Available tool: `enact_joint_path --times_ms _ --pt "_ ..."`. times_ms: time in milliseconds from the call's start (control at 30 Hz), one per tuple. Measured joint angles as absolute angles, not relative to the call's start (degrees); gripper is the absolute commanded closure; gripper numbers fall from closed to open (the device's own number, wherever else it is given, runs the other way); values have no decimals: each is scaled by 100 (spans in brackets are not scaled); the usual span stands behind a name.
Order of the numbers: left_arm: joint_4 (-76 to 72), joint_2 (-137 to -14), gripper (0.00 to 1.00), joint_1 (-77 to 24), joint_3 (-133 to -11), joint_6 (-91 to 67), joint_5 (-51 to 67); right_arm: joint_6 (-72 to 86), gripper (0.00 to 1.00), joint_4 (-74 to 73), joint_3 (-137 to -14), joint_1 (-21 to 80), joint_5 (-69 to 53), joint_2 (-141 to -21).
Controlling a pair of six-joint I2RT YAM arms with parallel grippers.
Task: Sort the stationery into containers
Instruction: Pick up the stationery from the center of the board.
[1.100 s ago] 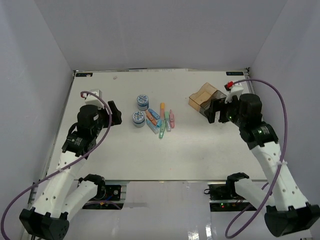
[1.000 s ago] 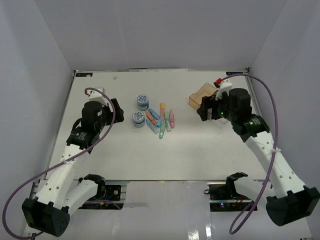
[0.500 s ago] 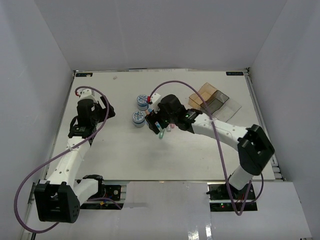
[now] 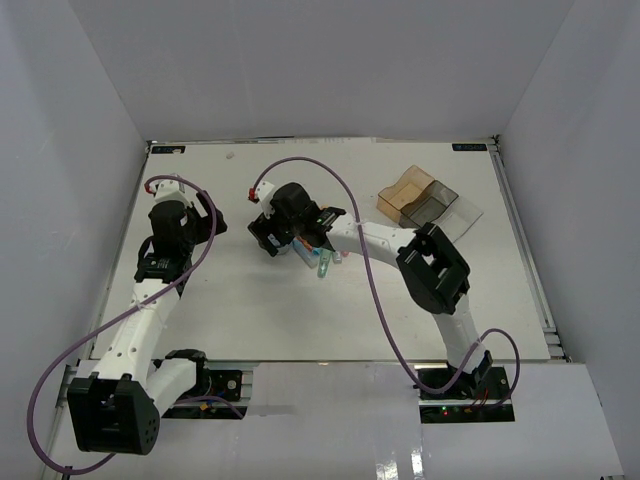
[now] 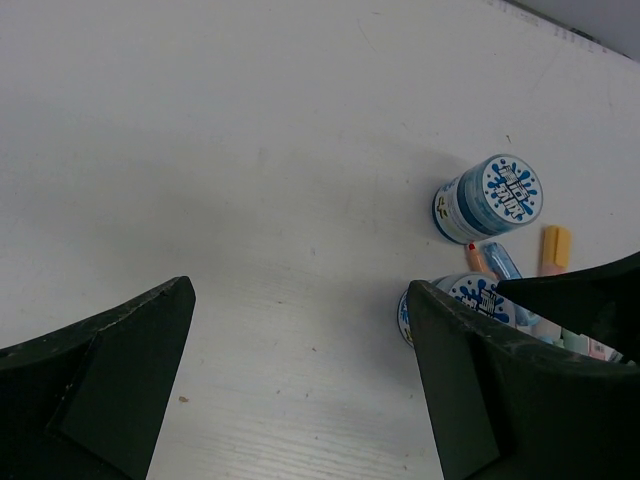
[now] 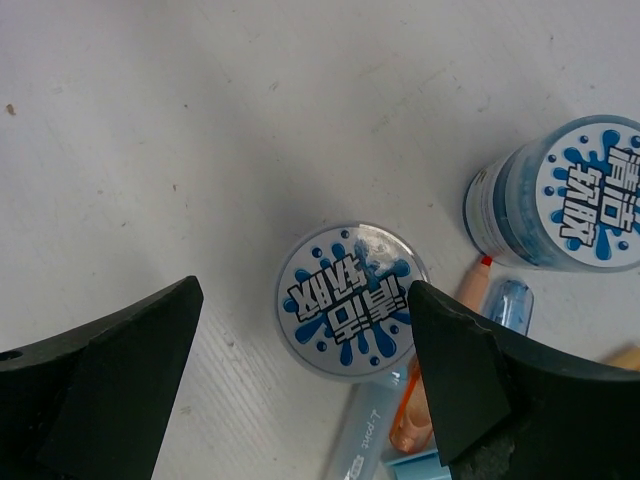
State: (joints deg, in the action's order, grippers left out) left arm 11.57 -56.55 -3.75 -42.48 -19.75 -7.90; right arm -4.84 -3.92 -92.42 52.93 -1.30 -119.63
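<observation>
Swinging over from the containers (image 4: 402, 192), right gripper (image 6: 303, 290) is hovering wide open, empty, above the nearer roll (image 6: 345, 298); closing off-centre is risking toppling it onto the pastel pieces (image 6: 362, 440).

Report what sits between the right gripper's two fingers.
In the right wrist view, one blue-and-white roll stands upright within the span of the open right gripper.

White table (image 4: 250, 300), pale enclosing walls (image 4: 320, 60)
</observation>
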Motion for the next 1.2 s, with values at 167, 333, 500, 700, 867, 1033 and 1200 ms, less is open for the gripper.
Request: enact_joint_path --times_ms 167,333,500,700,867,1033,1200 --pt "1157 -5660 2 -375 -4248 -1977 -788 -473 9 -390 -9518 5306 -47 -12237" --pt "1162 -5695 2 -375 -4248 -1975 -764 -464 9 -386 -9651 5306 143 -12363" --pt "1164 -5695 2 -375 -4248 -1977 -727 -467 9 -336 -9647 5330 263 -12370" --pt "1164 -5695 2 -375 -4248 -1977 -690 -493 10 -69 -9146 5349 438 -12066" --pt "1162 -5719 2 -373 -4248 -1977 -668 -504 10 156 -8910 5349 567 -11760" --pt "1168 -5765 2 -375 -4248 -1977 -659 -513 10 224 -8914 5347 609 -11775" --pt "1168 -5765 2 -375 -4248 -1977 -655 -493 10 224 -8958 5343 607 -11952"
